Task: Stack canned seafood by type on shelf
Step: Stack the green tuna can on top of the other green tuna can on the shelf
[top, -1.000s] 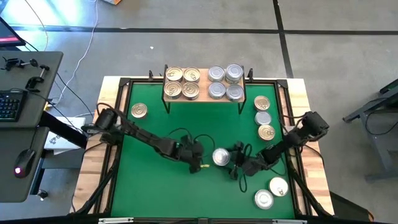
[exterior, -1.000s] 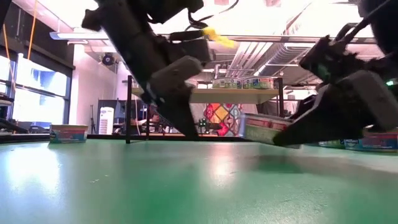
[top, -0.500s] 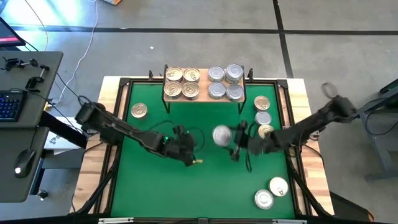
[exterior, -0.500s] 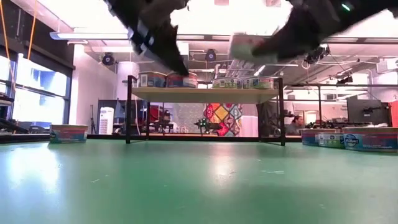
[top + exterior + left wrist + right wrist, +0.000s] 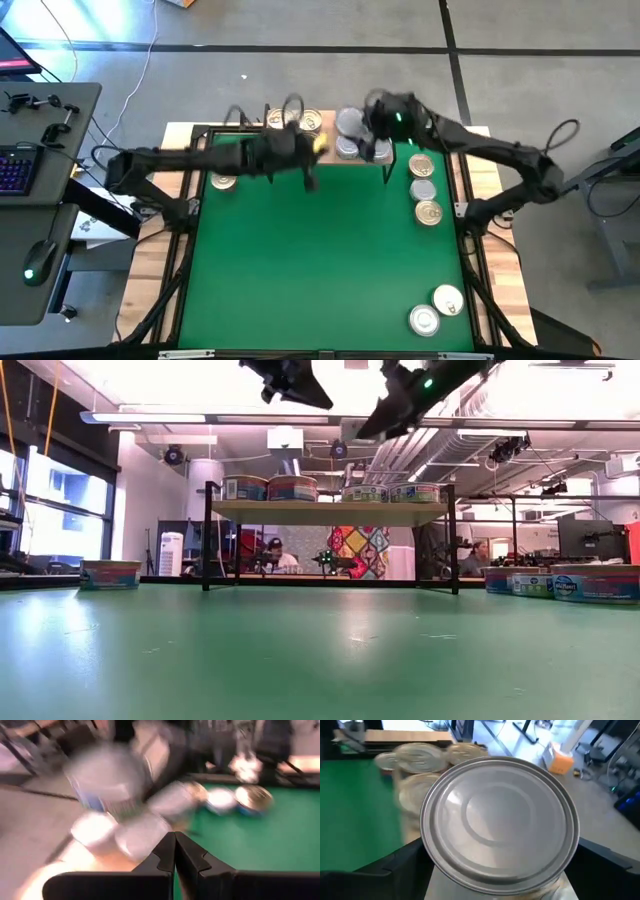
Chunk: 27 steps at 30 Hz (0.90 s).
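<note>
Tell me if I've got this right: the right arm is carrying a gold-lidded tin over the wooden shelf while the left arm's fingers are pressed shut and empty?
Not quite. The tin in the right gripper has a plain silver lid, not a gold one; the right wrist view shows it filling the space between the fingers. The rest holds: it is over the wooden shelf, and the left gripper is shut and empty.

Bright overhead ceiling light w/ glare in low view, left wrist view heavily motion-blurred, green table soft up close.
</note>
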Motion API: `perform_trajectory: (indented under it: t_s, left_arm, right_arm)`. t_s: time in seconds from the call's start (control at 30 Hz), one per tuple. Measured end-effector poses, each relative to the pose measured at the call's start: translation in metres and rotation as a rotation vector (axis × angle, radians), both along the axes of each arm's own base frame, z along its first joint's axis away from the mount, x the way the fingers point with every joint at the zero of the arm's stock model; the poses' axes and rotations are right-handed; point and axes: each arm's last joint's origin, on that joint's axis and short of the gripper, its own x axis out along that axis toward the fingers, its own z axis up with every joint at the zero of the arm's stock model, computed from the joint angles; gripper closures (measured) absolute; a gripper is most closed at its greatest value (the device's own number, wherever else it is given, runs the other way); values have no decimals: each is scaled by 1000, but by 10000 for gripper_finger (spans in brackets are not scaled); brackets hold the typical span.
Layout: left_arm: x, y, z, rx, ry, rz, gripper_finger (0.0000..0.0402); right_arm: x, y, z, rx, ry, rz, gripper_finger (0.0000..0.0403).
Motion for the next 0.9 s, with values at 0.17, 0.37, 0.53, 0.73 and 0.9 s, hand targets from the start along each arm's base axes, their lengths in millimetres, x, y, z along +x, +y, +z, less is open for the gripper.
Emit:
perform_trajectory:
  t_s: [0.17, 0.37, 0.53, 0.73, 0.9]
  left_arm:
    - [3, 61, 28, 12, -30, -16, 401]
    - [15, 136, 11, -134, -52, -105, 401]
    - [32, 175, -15, -196, -34, -108, 401]
    - [41, 200, -41, -252, -17, -79, 401]
    - [42, 210, -54, -319, -28, -100, 401]
  right_arm:
    - [16, -59, -5, 48, 47, -57, 41]
    - [28, -101, -17, 137, 163, -104, 41]
    - [31, -113, -30, 180, 218, -120, 34]
    - [30, -112, -36, 195, 247, -104, 19]
    - [30, -111, -36, 199, 249, -100, 17]
